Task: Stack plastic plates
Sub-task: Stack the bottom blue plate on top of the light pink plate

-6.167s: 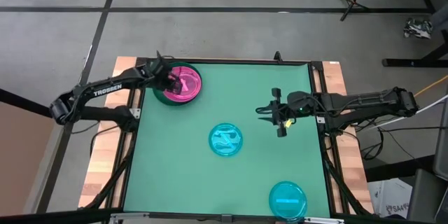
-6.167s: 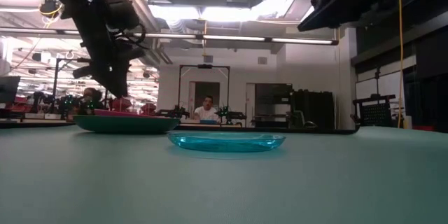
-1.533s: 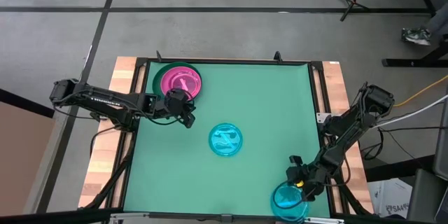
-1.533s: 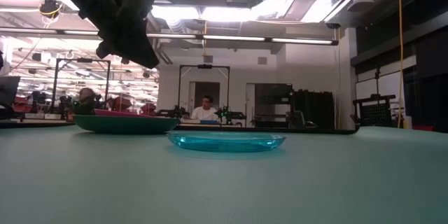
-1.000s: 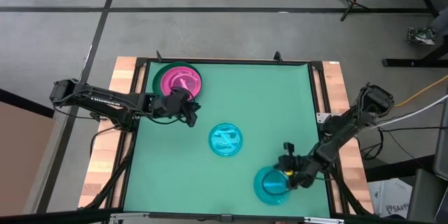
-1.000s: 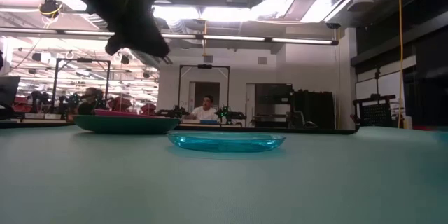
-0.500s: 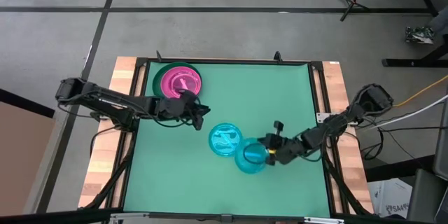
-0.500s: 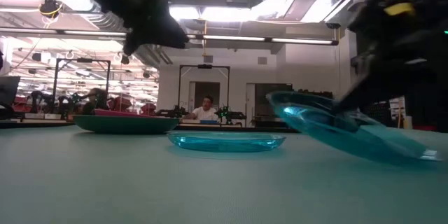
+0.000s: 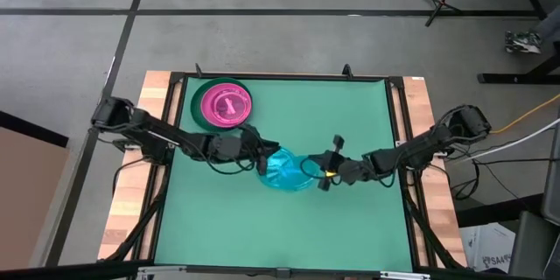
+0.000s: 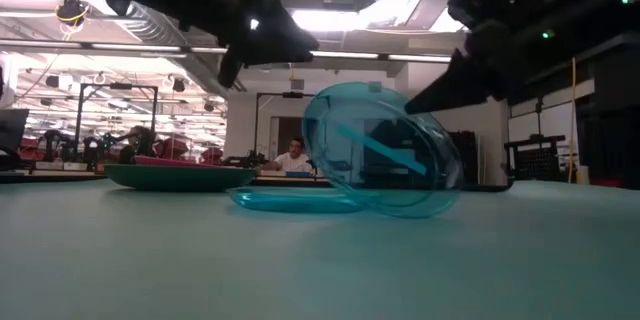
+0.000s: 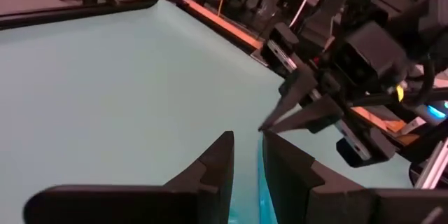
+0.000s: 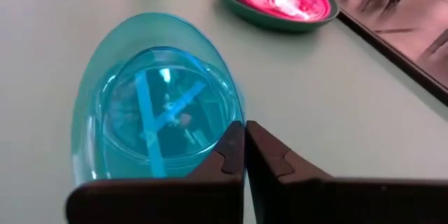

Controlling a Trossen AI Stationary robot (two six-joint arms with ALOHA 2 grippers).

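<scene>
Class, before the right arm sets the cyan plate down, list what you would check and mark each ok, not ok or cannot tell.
1. Right gripper fingers shut on the tilted cyan plate: ok.
2. Tilted plate over the flat cyan plate: ok.
3. Tilted plate level for stacking: not ok, steeply tilted.
4. Left gripper clear of the drop spot: not ok, it hangs at the plates' edge.
5. Pink plate resting in the green plate: ok.

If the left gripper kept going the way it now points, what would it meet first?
Probably the right gripper, which faces it from across the cyan plates. The left gripper hangs over the plates' left edge, fingers slightly parted. The tilted cyan plate lies close to that line too, though depth is unclear.
</scene>
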